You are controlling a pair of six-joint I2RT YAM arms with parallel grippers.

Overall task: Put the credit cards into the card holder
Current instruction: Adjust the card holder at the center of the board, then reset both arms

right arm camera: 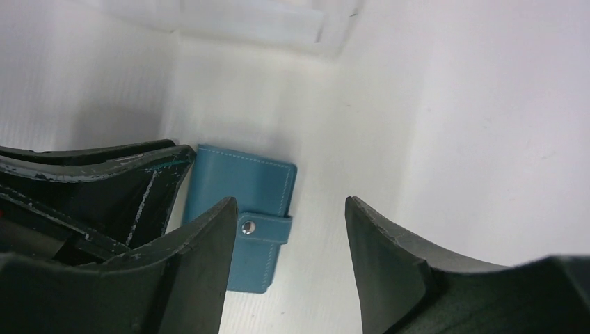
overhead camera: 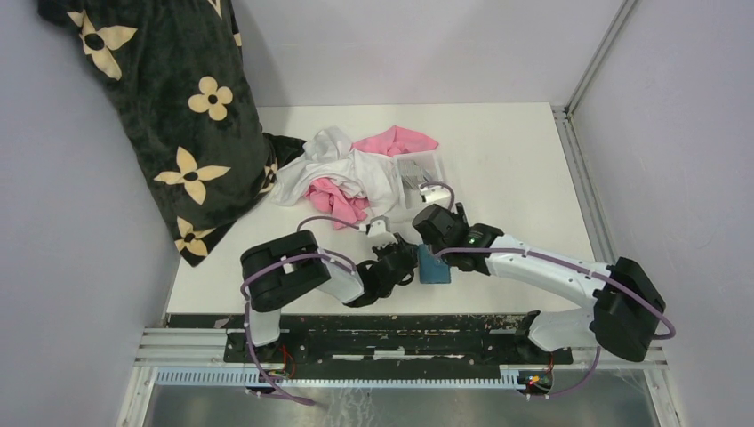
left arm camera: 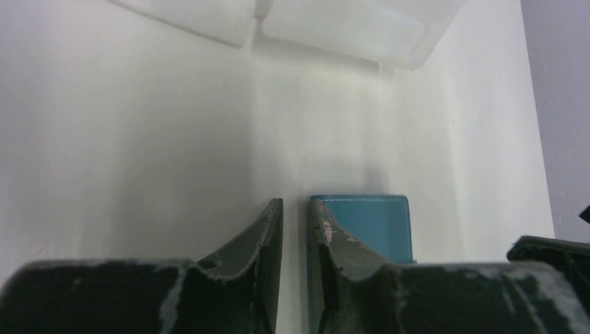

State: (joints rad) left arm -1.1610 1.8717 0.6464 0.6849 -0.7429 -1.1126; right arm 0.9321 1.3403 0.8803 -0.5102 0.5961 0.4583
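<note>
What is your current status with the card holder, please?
Left claw nearly shut, empty, beside card holder. Right claw open over it; card holder snapped closed, flat on table. Closed flap in the way.

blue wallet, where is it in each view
Top external: wallet low centre, between the two arm tips.
Left wrist: lower right of centre, partly behind a finger.
Right wrist: left of centre, snap showing.
Shared landmark: left arm's fingers beside the wallet's edge.

White arms, black joints, purple cables; scuffed black fingers.
</note>
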